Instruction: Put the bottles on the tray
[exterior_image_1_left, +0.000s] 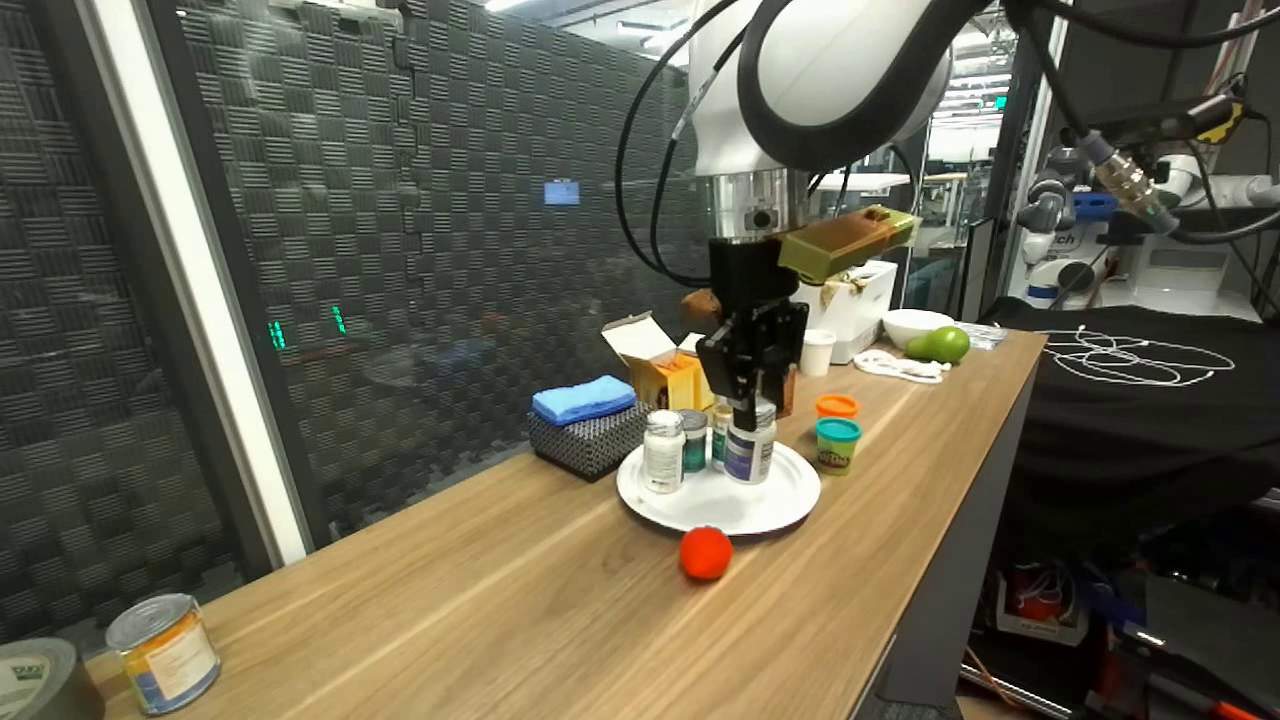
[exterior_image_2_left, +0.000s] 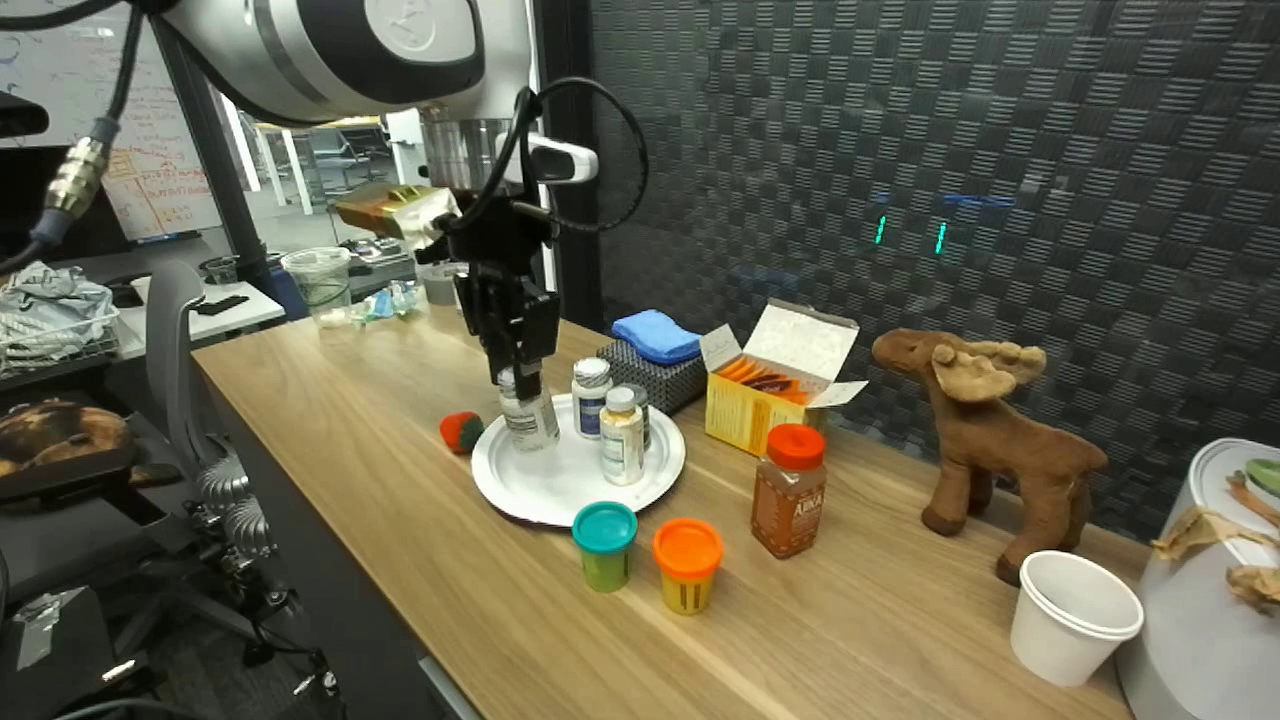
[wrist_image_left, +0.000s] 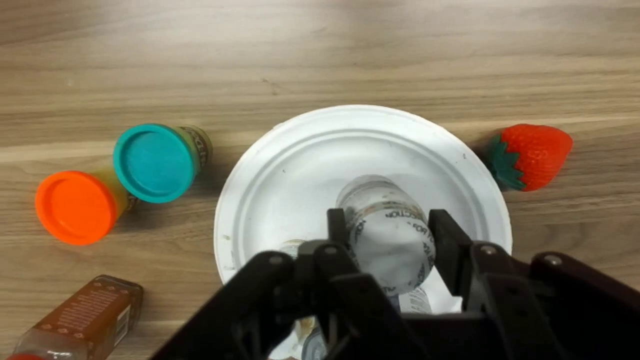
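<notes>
The black two-fingered gripper (wrist_image_left: 388, 222) clasped the upper end of a white plastic bottle with a purple-blue label (exterior_image_1_left: 746, 460), tilted slightly, within the rim of a round, flat white plate (wrist_image_left: 295, 185); whether its base touched could not be told. Upright on the plate stood a white bottle with a blue label (exterior_image_2_left: 589, 408), a white-capped, pale-labelled bottle (exterior_image_2_left: 622, 448) and a dark green, grey-lidded jar (exterior_image_1_left: 693, 452). A clear, red-capped bottle with brown contents (exterior_image_2_left: 789, 502) stood on the wooden table (exterior_image_2_left: 850, 620), off the plate.
</notes>
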